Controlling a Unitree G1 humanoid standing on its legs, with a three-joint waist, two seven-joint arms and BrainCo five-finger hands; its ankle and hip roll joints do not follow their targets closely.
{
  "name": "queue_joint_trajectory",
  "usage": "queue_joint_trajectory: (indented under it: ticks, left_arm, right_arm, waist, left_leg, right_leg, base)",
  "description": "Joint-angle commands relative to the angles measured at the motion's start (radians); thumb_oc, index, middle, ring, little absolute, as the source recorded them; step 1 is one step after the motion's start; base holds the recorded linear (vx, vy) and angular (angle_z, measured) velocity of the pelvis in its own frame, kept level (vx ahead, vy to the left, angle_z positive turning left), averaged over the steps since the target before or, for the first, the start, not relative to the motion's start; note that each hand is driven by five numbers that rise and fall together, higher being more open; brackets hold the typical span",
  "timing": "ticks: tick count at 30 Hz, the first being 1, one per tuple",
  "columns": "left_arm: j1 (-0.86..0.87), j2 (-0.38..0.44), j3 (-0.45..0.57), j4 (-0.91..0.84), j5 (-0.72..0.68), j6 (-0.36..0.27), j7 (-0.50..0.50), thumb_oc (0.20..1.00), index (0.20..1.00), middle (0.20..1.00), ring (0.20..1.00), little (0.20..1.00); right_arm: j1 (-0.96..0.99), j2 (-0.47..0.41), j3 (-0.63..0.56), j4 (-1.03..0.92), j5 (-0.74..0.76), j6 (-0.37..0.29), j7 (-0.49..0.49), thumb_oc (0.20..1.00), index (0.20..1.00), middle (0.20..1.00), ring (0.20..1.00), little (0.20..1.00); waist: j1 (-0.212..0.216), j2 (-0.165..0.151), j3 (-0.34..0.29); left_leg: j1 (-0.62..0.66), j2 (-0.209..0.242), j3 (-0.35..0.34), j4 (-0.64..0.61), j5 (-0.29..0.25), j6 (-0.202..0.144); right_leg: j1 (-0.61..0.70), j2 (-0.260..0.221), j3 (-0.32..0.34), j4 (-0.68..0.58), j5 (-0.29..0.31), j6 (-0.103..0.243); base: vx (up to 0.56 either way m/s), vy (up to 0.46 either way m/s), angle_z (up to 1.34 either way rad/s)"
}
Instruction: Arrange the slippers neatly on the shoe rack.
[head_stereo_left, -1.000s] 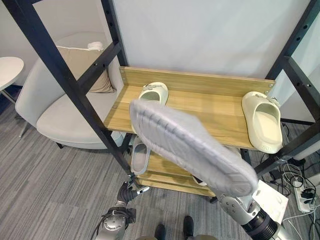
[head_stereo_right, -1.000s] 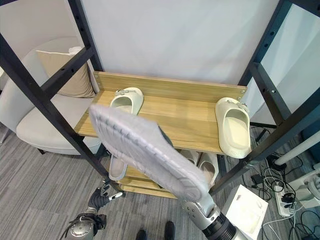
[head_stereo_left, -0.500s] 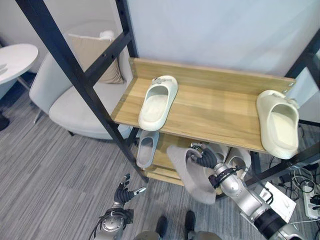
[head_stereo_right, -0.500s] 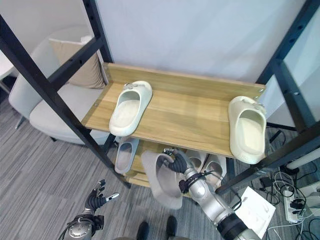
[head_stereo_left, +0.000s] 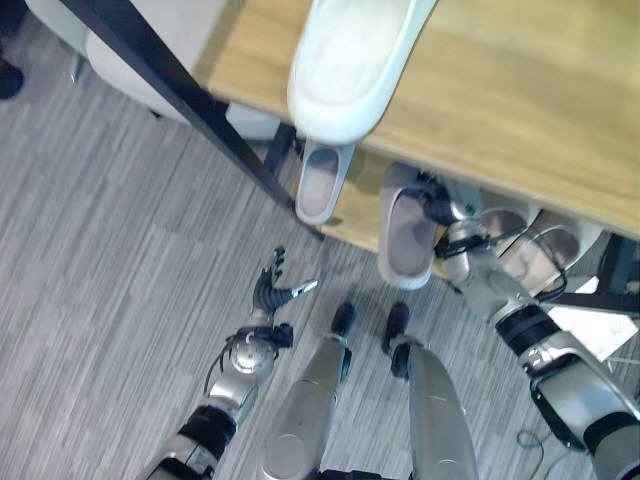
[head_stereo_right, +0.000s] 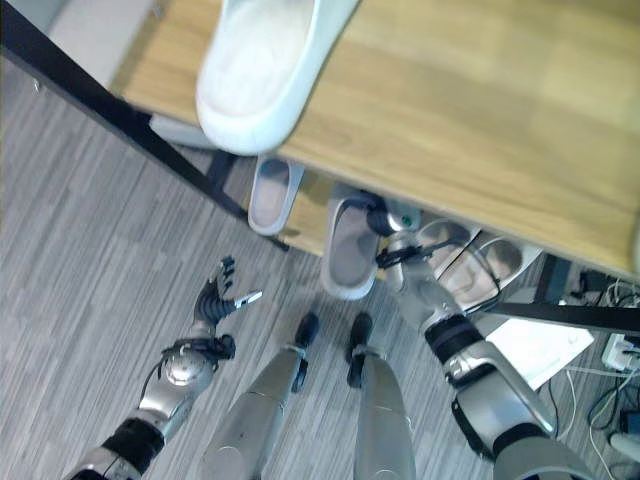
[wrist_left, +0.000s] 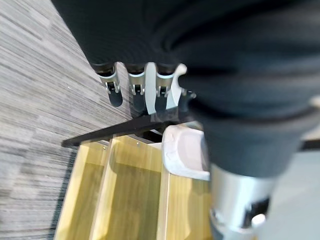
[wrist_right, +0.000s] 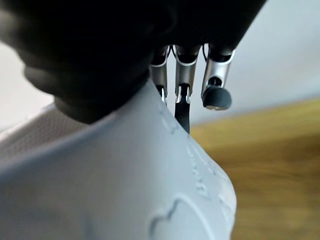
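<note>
Right hand (head_stereo_left: 447, 215) was tucked under the front edge of the shoe rack's top shelf (head_stereo_left: 520, 110), fingers curled onto the toe end of a grey slipper (head_stereo_left: 405, 235). So it was holding that slipper, not just touching it. The slipper hung from the hand with its heel end toward the floor (head_stereo_left: 110, 290) and its open foot bed facing up toward the head camera. In the right wrist view the grey slipper's (wrist_right: 115, 185) smooth upper with raised lettering sat right against the palm, with the dark-tipped fingers (wrist_right: 216, 85) reaching past its edge and wood showing beyond them.

Just beside the held slipper, on the side toward the left hand, a second grey slipper (head_stereo_left: 322, 180) sat on the lower shelf (head_stereo_left: 355, 215) with its heel sticking out past the shelf edge. On the far side of the right hand, more pale slippers (head_stereo_left: 510, 235) lay on the same lower level; details too unclear to sort.

Above the right hand, a cream slipper (head_stereo_left: 350, 65) rested on the top shelf, heel overhanging the front edge. Black frame bar (head_stereo_left: 190, 100) ran diagonally past that corner.

Left hand (head_stereo_left: 272, 292) was well apart from the right one, low over the grey floor, fingers spread and relaxed, holding nothing. In the left wrist view its fingers (wrist_left: 114, 85) pointed toward the rack, with the lower wooden shelves (wrist_left: 120, 195) and a pale slipper (wrist_left: 186, 157) visible past them.
</note>
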Motion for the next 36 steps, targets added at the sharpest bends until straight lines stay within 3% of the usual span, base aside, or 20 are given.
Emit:
queue_joint_trajectory:
  ticks: [1,11,19,20,21,31,36]
  left_arm:
    - [0.048,0.039,-0.021,-0.104,-0.011,-0.082,0.020,1.000,1.000,1.000,1.000,1.000]
    - [0.042,0.071,-0.076,-0.177,-0.010,-0.098,-0.005,1.000,1.000,1.000,1.000,1.000]
    - [0.029,0.069,-0.097,-0.176,-0.003,-0.097,-0.020,1.000,1.000,1.000,1.000,1.000]
    - [0.026,0.070,-0.099,-0.175,-0.003,-0.097,-0.021,1.000,1.000,1.000,1.000,1.000]
    - [0.019,0.072,-0.106,-0.173,-0.005,-0.096,-0.020,1.000,1.000,1.000,1.000,1.000]
    - [-0.014,0.069,-0.102,-0.156,-0.006,-0.075,-0.007,1.000,1.000,1.000,1.000,1.000]
    - [-0.020,0.055,-0.096,-0.134,-0.003,-0.061,0.001,1.000,1.000,1.000,1.000,1.000]
  right_arm:
    - [-0.064,-0.041,0.032,0.014,-0.021,0.024,-0.076,0.200,0.200,0.200,0.200,0.200]
    - [-0.229,-0.116,0.058,0.186,0.054,0.055,-0.129,0.200,0.200,0.200,0.200,0.200]
    - [-0.264,-0.116,0.089,0.193,0.050,0.056,-0.115,0.200,0.200,0.200,0.200,0.200]
    - [-0.272,-0.108,0.094,0.212,0.054,0.059,-0.108,0.269,0.269,0.269,0.269,0.269]
    - [-0.285,-0.095,0.093,0.253,0.074,0.063,-0.094,1.000,1.000,1.000,1.000,1.000]
    - [-0.303,-0.058,0.072,0.274,0.183,0.044,-0.083,1.000,1.000,1.000,1.000,1.000]
    - [-0.263,-0.004,-0.035,0.173,0.286,0.019,-0.141,1.000,1.000,1.000,1.000,1.000]
  waist:
    - [0.013,-0.006,-0.070]
    - [0.064,0.016,-0.054]
    - [0.096,0.014,-0.040]
    - [0.100,0.012,-0.039]
    - [0.107,0.010,-0.038]
    - [0.105,-0.003,-0.010]
    - [0.085,0.000,0.000]
  left_leg:
    - [0.032,-0.011,-0.058,-0.067,-0.089,0.020]
    - [-0.003,-0.032,-0.120,-0.151,-0.051,0.000]
    - [0.009,-0.034,-0.143,-0.157,-0.056,-0.004]
    - [0.009,-0.035,-0.146,-0.155,-0.057,-0.005]
    - [0.010,-0.036,-0.151,-0.155,-0.057,-0.006]
    - [0.050,-0.025,-0.148,-0.168,-0.058,-0.009]
    - [0.075,-0.018,-0.133,-0.177,-0.058,-0.007]
  right_leg:
    - [0.125,-0.048,0.029,0.062,-0.272,0.044]
    - [0.095,-0.075,-0.030,0.018,-0.284,0.059]
    - [0.134,-0.078,-0.057,-0.017,-0.288,0.061]
    - [0.136,-0.079,-0.060,-0.019,-0.287,0.061]
    - [0.144,-0.080,-0.064,-0.025,-0.284,0.061]
    - [0.189,-0.072,-0.061,-0.054,-0.275,0.056]
    - [0.204,-0.068,-0.044,-0.058,-0.267,0.054]
  base:
    - [0.01,0.026,0.07]
    - [0.04,0.010,0.16]
    - [0.06,-0.007,0.16]
    - [0.07,-0.020,0.00]
    - [0.04,-0.012,0.02]
    - [0.01,-0.007,0.02]
    - [-0.01,0.002,-0.08]
